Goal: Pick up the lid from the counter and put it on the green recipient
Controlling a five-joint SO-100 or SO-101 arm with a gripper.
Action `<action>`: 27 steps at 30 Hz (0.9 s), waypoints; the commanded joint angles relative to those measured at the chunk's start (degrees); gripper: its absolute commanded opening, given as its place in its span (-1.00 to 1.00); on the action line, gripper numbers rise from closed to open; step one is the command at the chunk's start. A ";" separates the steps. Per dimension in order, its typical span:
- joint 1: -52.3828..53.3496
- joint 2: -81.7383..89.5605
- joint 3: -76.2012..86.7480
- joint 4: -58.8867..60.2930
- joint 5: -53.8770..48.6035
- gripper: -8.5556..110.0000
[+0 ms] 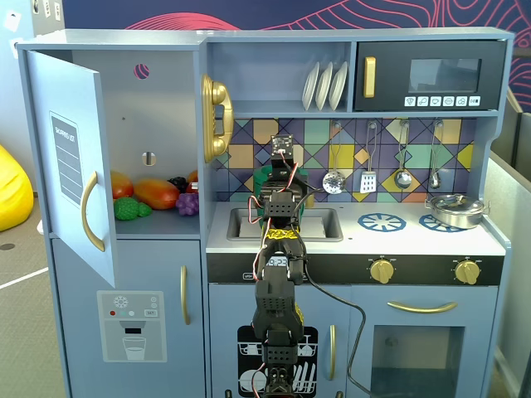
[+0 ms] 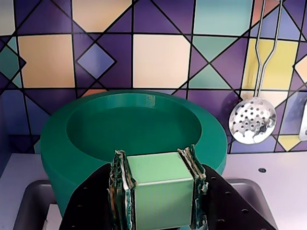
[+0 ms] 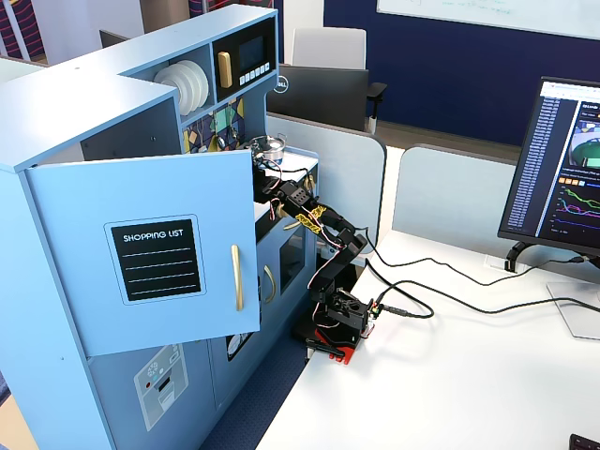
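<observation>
In the wrist view my gripper is shut on the lid's pale green square knob. The lid's flat disc does not show. Just beyond the knob stands the green recipient, a dark green round pot with its open mouth facing up, in the grey sink. The knob is level with the pot's near rim and in front of it, over the sink. In a fixed view my arm reaches over the sink and hides part of the pot.
A steel skimmer hangs on the tiled back wall right of the pot. A shiny steel pan sits on the right burner, beside a blue burner print. The cupboard door stands open at left. The arm's base sits on a white desk.
</observation>
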 commanded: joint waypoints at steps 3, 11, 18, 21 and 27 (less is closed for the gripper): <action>0.88 -0.09 -1.05 -4.75 2.02 -0.32; 1.76 5.54 -6.77 -1.14 0.18 -0.20; 2.20 28.13 1.58 24.17 0.97 -0.24; 3.34 38.23 13.10 27.07 1.76 -0.30; 1.05 51.42 39.64 33.49 1.67 -0.73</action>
